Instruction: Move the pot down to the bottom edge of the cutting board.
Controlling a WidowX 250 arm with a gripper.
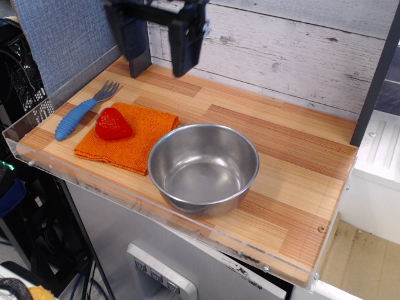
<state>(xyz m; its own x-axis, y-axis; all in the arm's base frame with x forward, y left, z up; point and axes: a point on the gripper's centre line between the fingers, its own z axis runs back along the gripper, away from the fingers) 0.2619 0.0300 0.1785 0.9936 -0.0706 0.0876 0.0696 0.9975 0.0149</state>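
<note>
The pot (203, 167), a shiny steel bowl with a rolled rim, stands empty and upright near the front edge of the striped wooden cutting board (300, 175), its left side touching the orange cloth. My gripper (157, 44) hangs high above the board's back left, well away from the pot. Its two dark fingers (185, 47) stand apart with nothing between them.
An orange cloth (134, 140) lies left of the pot with a red strawberry toy (112, 124) on it. A blue-handled fork (81, 112) lies at the far left. A clear acrylic rim (94, 181) borders the board. A dark post (136, 53) stands at the back left.
</note>
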